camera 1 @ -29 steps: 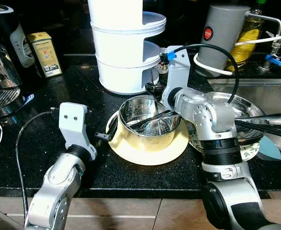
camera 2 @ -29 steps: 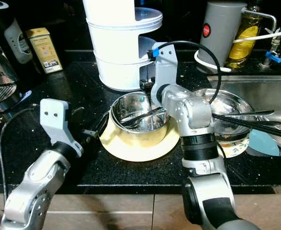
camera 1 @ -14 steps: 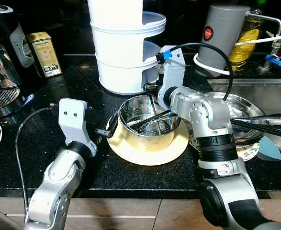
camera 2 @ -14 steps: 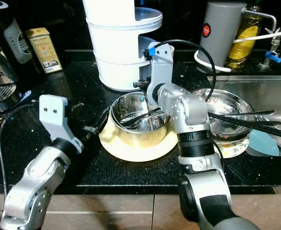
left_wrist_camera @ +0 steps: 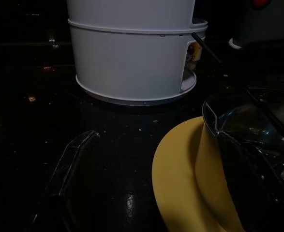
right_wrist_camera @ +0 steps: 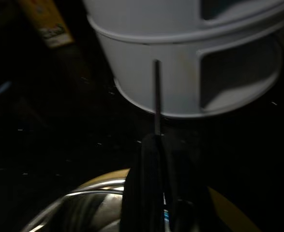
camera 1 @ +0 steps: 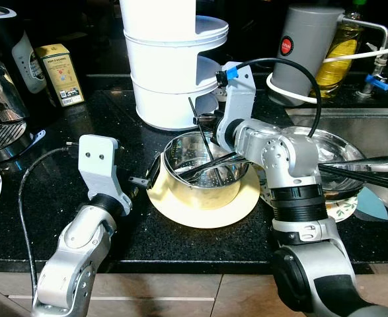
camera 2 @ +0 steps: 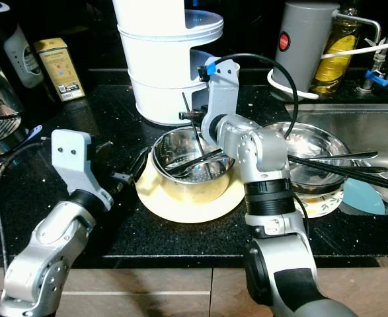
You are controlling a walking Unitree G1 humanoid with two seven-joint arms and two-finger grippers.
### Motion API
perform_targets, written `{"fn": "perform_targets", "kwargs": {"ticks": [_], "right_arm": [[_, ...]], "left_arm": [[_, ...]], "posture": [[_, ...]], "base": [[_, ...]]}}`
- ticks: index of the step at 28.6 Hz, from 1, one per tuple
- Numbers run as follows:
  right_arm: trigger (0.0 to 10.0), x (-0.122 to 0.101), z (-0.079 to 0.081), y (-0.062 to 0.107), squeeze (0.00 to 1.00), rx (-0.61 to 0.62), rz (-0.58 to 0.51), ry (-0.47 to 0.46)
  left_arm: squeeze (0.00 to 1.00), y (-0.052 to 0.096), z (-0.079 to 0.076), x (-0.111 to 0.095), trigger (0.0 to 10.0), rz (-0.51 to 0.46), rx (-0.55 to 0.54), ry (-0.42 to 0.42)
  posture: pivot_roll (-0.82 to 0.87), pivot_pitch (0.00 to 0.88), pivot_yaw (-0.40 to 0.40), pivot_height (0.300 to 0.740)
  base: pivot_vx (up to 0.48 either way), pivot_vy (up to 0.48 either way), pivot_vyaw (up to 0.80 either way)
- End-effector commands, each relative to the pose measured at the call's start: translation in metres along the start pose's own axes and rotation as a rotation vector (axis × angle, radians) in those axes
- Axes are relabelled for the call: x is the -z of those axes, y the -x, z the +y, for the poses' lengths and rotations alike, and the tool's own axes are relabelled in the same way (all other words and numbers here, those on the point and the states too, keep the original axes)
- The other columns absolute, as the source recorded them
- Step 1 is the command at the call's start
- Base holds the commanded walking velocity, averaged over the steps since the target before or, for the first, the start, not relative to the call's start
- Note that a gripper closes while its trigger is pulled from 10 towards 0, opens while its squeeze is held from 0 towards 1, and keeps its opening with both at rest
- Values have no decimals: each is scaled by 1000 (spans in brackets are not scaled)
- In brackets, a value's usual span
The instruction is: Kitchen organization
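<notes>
A steel bowl holding several utensils sits on a yellow plate on the black counter. My right gripper hovers over the bowl's far rim, shut on a thin dark utensil handle. The handle's top sticks up in front of the white tiered container, and its lower end reaches down into the bowl. In the right wrist view the handle rises from between the closed fingers. My left gripper is open at the plate's left edge, level with the bowl's side.
A tin and a coffee machine stand at the back left. A grey canister and an oil bottle stand at the back right. Beside the sink, another steel bowl with utensils sits on a patterned plate.
My right gripper has shifted a little left and tilted the dark handle, so its top now sticks up in front of the white container. The left arm has barely moved.
</notes>
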State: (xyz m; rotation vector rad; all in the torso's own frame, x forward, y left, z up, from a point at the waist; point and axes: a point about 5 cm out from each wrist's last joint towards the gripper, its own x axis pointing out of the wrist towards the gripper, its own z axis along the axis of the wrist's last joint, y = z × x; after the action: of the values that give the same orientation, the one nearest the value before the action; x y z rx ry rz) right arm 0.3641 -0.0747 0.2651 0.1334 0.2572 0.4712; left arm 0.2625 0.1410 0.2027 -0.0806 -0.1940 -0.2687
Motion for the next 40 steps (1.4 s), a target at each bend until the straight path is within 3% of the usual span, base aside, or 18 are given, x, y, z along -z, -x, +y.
{"fn": "perform_targets", "kwargs": {"ticks": [1, 8, 9, 10, 11, 16, 28, 29, 30, 40], "right_arm": [[10000, -5, 6, 1, 1000, -40, -45, 2], [10000, -7, 11, -1, 1000, -34, -50, 11], [10000, -6, 11, -3, 478, -21, -34, 27], [10000, -6, 11, -3, 478, -21, -34, 27], [10000, -3, 12, -6, 0, -8, -11, 64], [10000, 3, 16, -12, 0, 14, 37, 109], [10000, 6, 19, -20, 0, 38, 80, 118], [4039, 6, 19, -21, 0, 32, 79, 113], [0, 6, 20, -21, 0, 24, 69, 103], [0, 1, 22, -21, 0, -16, 35, 22]], "left_arm": [[0, 0, 3, -3, 10000, 2, -9, -24], [0, -1, 3, -5, 10000, -2, -12, -26], [0, -1, 3, -5, 10000, -5, -13, -26], [0, -1, 3, -5, 10000, -5, -13, -26], [0, -1, 3, -6, 10000, -6, -14, -27], [0, -2, 3, -6, 10000, -5, -15, -26], [0, -2, 3, -7, 10000, -9, -20, -24], [0, -1, 3, -7, 10000, -9, -21, -24], [0, -1, 3, -7, 10000, -8, -22, -24], [0, -1, 3, -8, 10000, -7, -23, -25]], "posture": [[90, 0, -8, 740], [96, 0, -9, 740], [97, 0, -10, 740], [97, 0, -10, 740], [97, 0, -10, 740], [97, 0, -12, 740], [101, 0, -19, 740], [101, 0, -20, 740], [99, 0, -19, 740], [93, 0, -13, 740]], "base": [[0, 0, 0], [0, 0, 0], [0, 0, 0], [0, 0, 0], [0, 0, 0], [0, 0, 0], [0, 0, 0], [0, 0, 0], [0, 0, 0], [0, 0, 0]]}}
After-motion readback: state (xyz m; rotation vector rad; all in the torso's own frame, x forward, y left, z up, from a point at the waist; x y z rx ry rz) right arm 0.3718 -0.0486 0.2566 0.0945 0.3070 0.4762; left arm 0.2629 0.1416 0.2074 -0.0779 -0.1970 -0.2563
